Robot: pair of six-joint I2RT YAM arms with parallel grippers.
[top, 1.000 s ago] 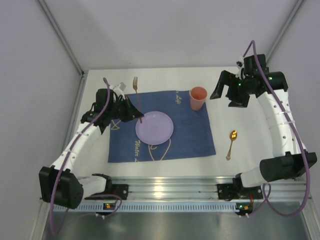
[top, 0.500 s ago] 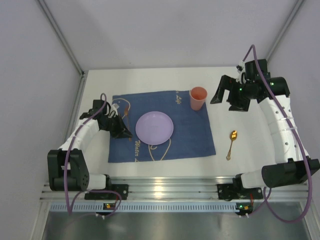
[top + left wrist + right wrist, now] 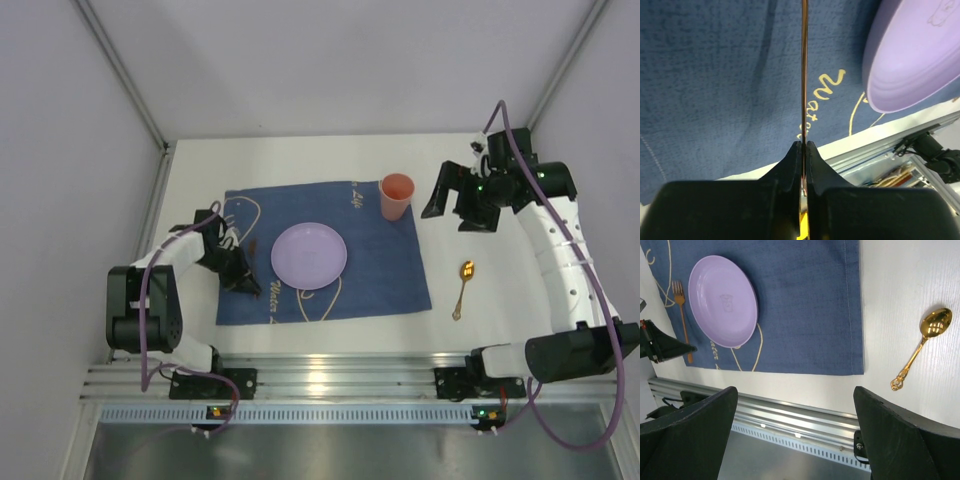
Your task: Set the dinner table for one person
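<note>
The white surface (image 3: 500, 300) fills the booth floor, its ribbed silver rail (image 3: 330, 375) along the near edge. A dark blue placemat (image 3: 375, 260) lies at its middle, with a lilac plate (image 3: 309, 256) on it. A coral cup (image 3: 396, 196) stands upright at the mat's far right corner. Just left of the plate lies a copper fork (image 3: 682, 320), its handle end clenched in the left pincer (image 3: 804, 150). A gold spoon (image 3: 462, 288) lies on bare surface right of the mat. The right pincer (image 3: 455, 205) hangs released beyond the cup, grasping nothing.
</note>
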